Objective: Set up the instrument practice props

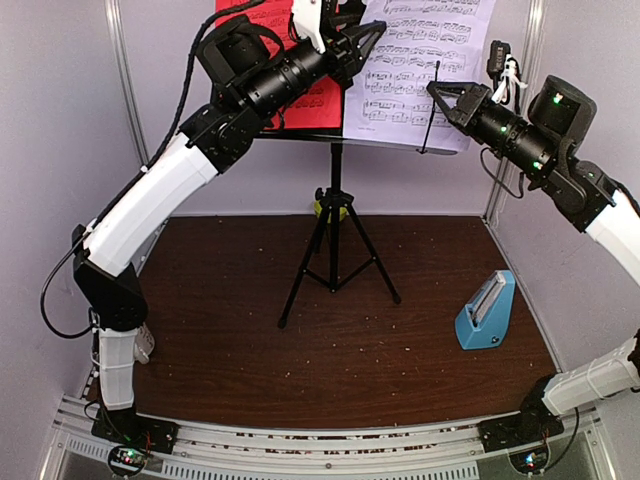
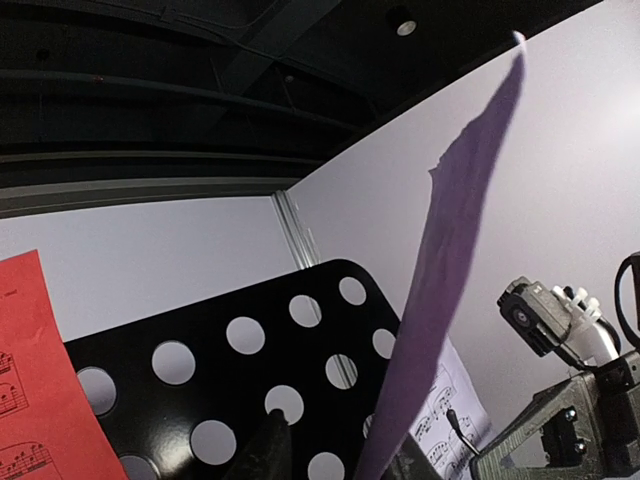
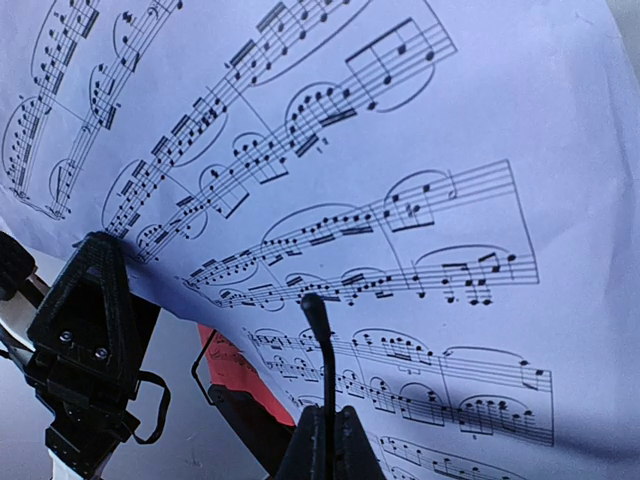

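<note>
Left hand [image 1: 372, 35]: raised at the top of the stand, fingers a little spread. In the left wrist view the white music sheet [image 1: 425, 50] runs edge-on between them, and the one finger [image 2: 265, 450] clearly seen there stands clear of the paper. Right hand [image 1: 437, 92]: fingers pressed together, pinching a thin black retainer wire [image 3: 318, 340] that rises straight up from the fingertips across the face of the white sheet. White music sheet: upright directly ahead of the right hand, filling its wrist view, with its left edge at the left hand. Red music sheet [image 1: 320, 105]: on the same stand, under and behind the left forearm, beside the white sheet on the side away from the right hand. Black music stand [image 1: 334, 230]: perforated desk [image 2: 225, 390] just behind the left hand, post and tripod below the left hand, feet on the brown worktop [image 1: 220, 300]. Blue metronome [image 1: 487, 312]: standing on the worktop, well below the right hand and well apart from the tripod, towards the right arm's base. Small yellow-green object [image 1: 322, 208]: behind the post, well below both hands, mostly hidden.
</note>
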{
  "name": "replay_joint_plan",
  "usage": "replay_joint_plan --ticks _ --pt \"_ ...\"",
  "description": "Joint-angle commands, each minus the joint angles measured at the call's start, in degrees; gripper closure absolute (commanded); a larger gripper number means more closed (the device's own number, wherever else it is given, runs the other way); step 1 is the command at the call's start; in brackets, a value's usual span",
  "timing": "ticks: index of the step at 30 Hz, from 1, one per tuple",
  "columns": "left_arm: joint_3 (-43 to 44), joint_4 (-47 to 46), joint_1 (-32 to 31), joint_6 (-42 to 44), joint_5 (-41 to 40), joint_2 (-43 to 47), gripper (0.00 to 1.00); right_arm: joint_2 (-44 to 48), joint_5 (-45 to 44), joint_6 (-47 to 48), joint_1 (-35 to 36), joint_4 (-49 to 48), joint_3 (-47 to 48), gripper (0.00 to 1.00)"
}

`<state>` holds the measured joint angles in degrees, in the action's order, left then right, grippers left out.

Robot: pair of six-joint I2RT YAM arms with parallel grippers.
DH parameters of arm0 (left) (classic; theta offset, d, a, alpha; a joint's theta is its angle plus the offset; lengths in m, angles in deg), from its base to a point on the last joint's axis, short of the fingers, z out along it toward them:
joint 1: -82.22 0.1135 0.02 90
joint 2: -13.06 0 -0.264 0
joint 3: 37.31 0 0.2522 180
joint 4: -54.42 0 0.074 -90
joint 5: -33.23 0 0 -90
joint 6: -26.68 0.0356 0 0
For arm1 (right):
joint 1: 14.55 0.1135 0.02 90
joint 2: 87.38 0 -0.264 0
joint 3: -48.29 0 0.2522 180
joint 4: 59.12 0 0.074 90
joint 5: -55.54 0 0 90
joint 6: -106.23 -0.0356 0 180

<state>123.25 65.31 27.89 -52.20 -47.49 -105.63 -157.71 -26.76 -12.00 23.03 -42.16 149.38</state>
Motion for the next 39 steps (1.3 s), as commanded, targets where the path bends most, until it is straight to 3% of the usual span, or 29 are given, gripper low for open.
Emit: replay_joint_plan --ticks 1,7,16,19,23,39 --pt "0.7 -1.2 0.1 0.7 -1.1 1.6 0.69 1.3 1.2 1.3 0.3 -1.3 -0.6 1.00" --pt "-1.3 -1.7 0.1 0.6 -2.1 3.1 0.67 1.0 0.7 0.7 0.3 -1.1 -0.3 1.00" --pt "-1.5 -1.3 0.1 0.4 -3.8 3.7 0.84 0.4 0.7 -0.1 0.3 -1.1 -0.2 0.98" --pt "-1.5 -0.9 0.1 0.5 -4.3 3.7 0.76 0.2 0.7 -0.4 0.3 -1.1 0.1 0.94" --pt "-1.5 -0.5 0.1 0.7 -5.1 3.9 0.68 -0.1 0.6 -0.7 0.3 -1.0 0.4 0.80" --pt "-3.1 0.6 0.2 2.1 -10.9 7.7 0.59 1.2 0.1 -0.5 0.3 -0.2 1.7 0.50"
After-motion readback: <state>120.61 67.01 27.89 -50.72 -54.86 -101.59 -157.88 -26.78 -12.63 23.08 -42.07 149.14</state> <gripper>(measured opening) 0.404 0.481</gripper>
